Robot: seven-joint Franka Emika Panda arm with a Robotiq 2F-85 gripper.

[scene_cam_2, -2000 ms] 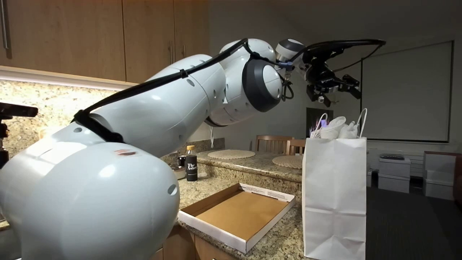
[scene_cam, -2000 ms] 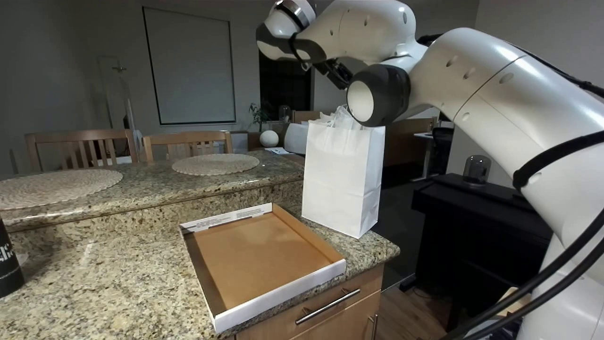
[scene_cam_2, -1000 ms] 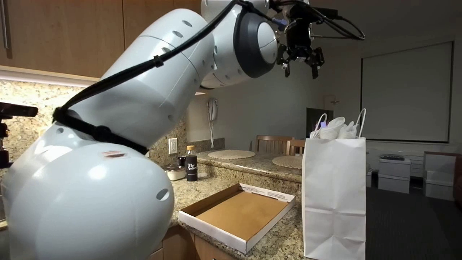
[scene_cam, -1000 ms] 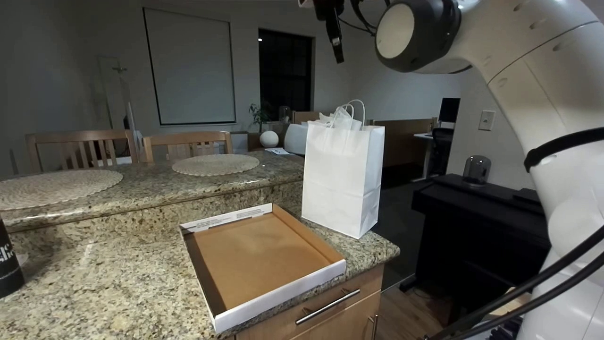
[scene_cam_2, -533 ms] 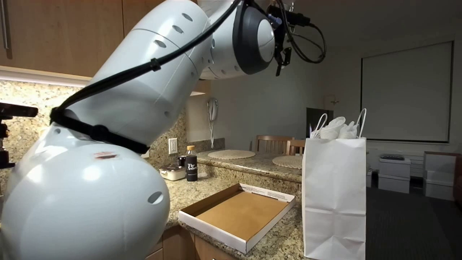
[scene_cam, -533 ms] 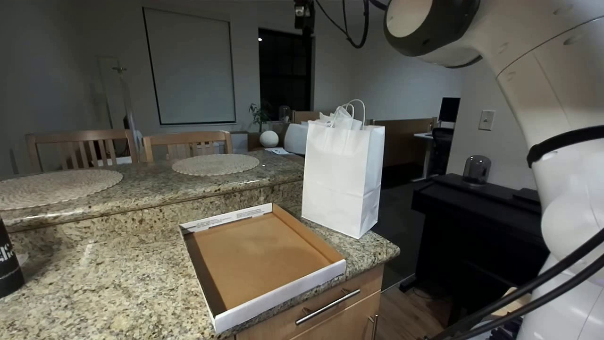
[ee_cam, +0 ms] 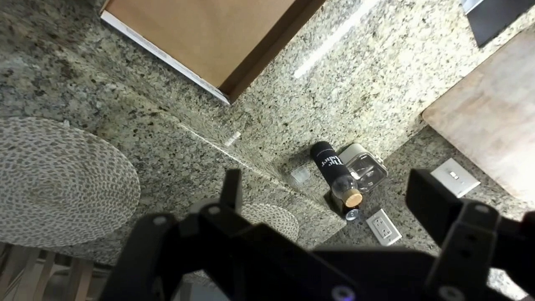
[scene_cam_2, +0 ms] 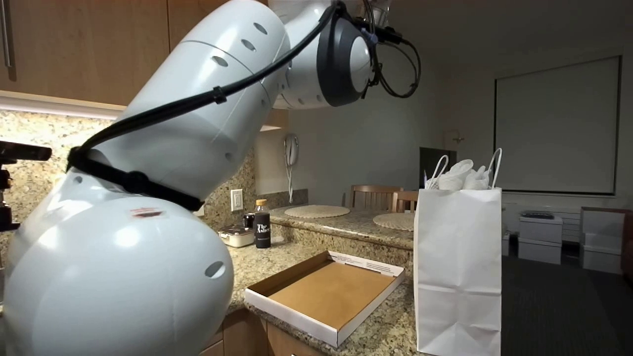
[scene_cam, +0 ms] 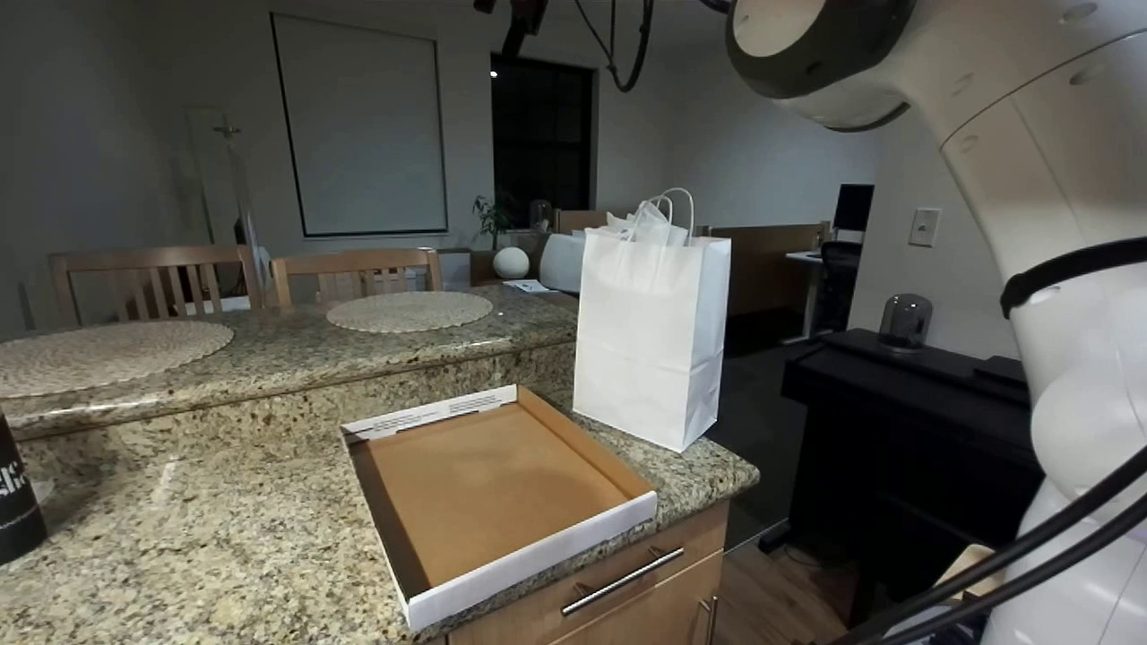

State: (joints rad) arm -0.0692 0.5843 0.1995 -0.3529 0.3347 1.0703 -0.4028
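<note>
A: What is the biggest thing about the claw point(ee_cam: 326, 179)?

B: The white arm point(scene_cam_2: 198, 143) that carries it. The claw hangs at its end, high over the granite counter point(scene_cam: 215, 528).

A: And after those two?

B: A white paper bag point(scene_cam: 650, 331), upright at the counter's corner, lower than the claw and off to one side. Crumpled paper point(scene_cam_2: 462, 175) pokes out of its top. Then a shallow cardboard tray point(scene_cam: 502, 488), flat on the counter near the bag and well below the claw. In the wrist view it lies ahead of the fingers point(ee_cam: 231, 190), cut off by the top edge.

A: What lies to the side of them?

B: A round woven placemat point(ee_cam: 62, 184) on the raised ledge point(scene_cam: 278, 340), left of the fingers in the wrist view.

A: How does the claw itself stand?

B: Wide. Its two fingers are well apart, with the counter showing far below between them.

A: What else shows in that gap?

B: A black bottle point(ee_cam: 330, 163), well below the claw; an exterior view shows it upright. Just beside it sits a clear-lidded container point(ee_cam: 370, 171). Smallest, a white outlet plate point(ee_cam: 383, 227), nearer the finger on the right of the wrist view.
</note>
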